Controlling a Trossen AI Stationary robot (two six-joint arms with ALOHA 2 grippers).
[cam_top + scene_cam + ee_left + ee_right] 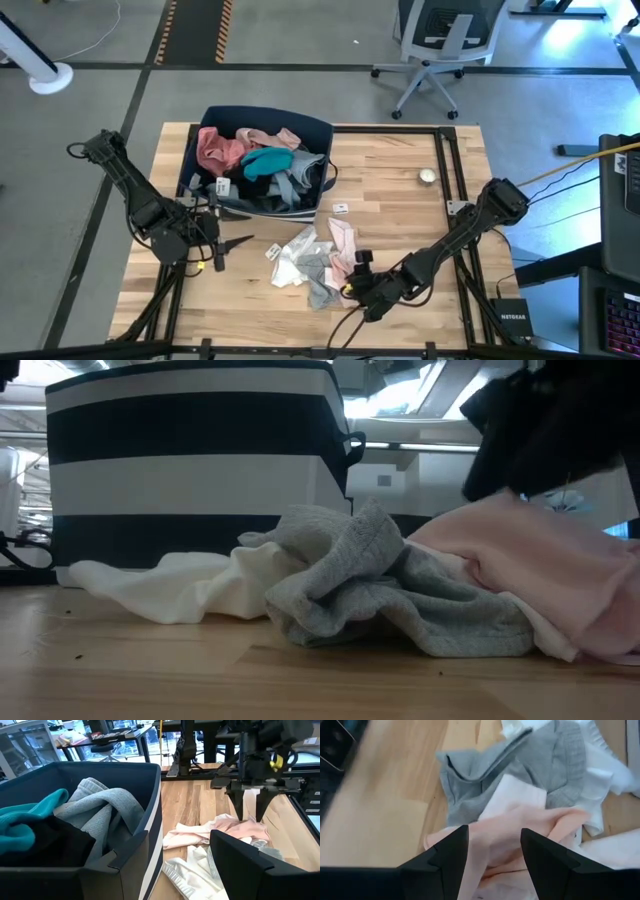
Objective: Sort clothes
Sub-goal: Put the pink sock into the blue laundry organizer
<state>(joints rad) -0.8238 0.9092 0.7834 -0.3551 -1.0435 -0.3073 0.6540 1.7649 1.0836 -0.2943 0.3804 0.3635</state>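
A pink piece (343, 245), a grey piece (318, 272) and a white piece (293, 255) lie in a loose heap on the wooden table near its front edge. My right gripper (352, 283) is open and points down over the pink piece's near end (515, 830). More clothes fill the navy striped bin (270, 112): a pink one (215, 150), a teal one (265, 160) and a grey one (292, 185). My left gripper (232, 243) is open and empty, high over the table just in front of the bin's near wall. My right gripper comes from above, pointing down, with its open fingers (241, 812) on either side of a raised fold of the pink piece (250, 826). I cannot tell whether the fingertips touch the cloth. The pink piece lies slack on the table.
A small round object (427, 175) lies at the far right of the table. Small white tags (340, 208) lie between the bin and the heap. Black frame rails (455, 160) run along the table's edges. An office chair (440, 40) stands beyond the far edge.
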